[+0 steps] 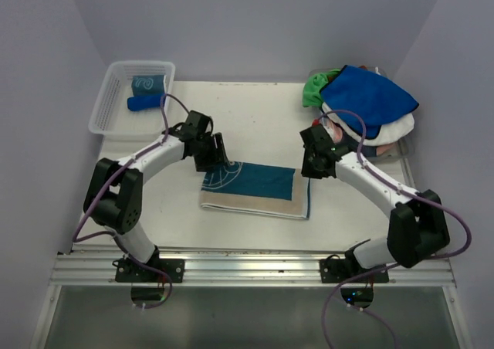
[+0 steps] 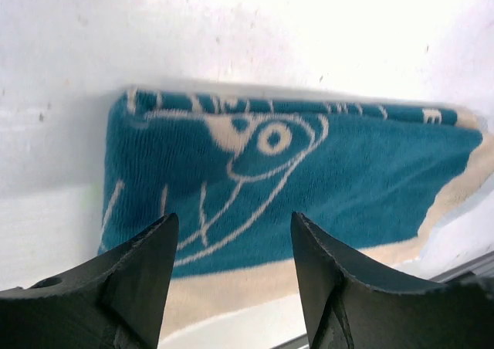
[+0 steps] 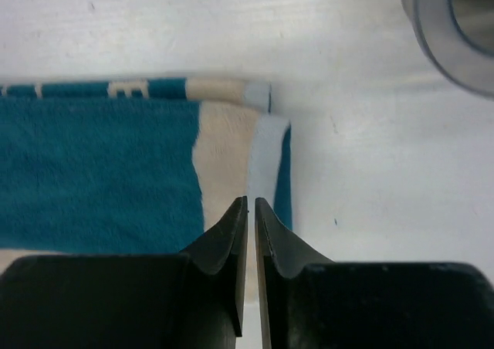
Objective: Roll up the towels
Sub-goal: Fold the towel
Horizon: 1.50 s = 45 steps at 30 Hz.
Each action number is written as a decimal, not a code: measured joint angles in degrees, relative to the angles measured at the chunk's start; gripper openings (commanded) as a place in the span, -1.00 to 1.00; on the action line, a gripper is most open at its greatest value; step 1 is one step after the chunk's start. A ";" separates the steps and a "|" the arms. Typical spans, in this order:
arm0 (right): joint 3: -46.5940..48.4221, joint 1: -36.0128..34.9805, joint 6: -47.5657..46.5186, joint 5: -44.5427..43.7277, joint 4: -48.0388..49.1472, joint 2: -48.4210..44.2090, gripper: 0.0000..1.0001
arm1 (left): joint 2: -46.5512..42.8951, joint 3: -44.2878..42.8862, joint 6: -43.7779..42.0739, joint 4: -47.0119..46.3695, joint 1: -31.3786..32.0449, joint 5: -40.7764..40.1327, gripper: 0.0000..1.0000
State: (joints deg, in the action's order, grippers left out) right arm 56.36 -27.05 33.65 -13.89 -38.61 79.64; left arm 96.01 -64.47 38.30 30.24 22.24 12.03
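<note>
A teal and beige towel (image 1: 258,185) with white swirls lies folded flat in the middle of the table. My left gripper (image 1: 218,157) hovers over its left end, open and empty; in the left wrist view the gripper (image 2: 234,225) frames the swirl pattern on the towel (image 2: 347,179). My right gripper (image 1: 309,164) is at the towel's right end, shut, with nothing seen between the jaws; in the right wrist view the gripper (image 3: 251,202) is over the beige and pale edge of the towel (image 3: 93,171).
A pile of towels sits at the back right, with a royal blue one (image 1: 370,94) on top, a green one (image 1: 315,86) and a white one (image 1: 386,129) under it. A white plastic basket (image 1: 104,106) at the back left holds a rolled teal towel (image 1: 148,83) and a rolled blue towel (image 1: 145,102).
</note>
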 measured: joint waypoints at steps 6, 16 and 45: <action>5.55 3.93 -2.69 3.32 6.67 15.89 -0.86 | 7.65 -3.50 -0.04 -1.51 -0.52 -0.07 0.26; 15.39 4.72 -3.74 5.14 8.39 29.16 -0.89 | 8.22 0.39 0.02 -5.86 -3.10 0.22 0.22; 13.35 2.12 -5.11 15.30 13.14 22.71 -0.65 | -0.44 9.22 -2.01 1.20 -1.70 -6.29 0.24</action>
State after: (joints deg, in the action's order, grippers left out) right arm 69.71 -24.93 28.53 1.41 -25.47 102.35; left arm 95.57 -55.24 36.29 31.44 20.53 5.74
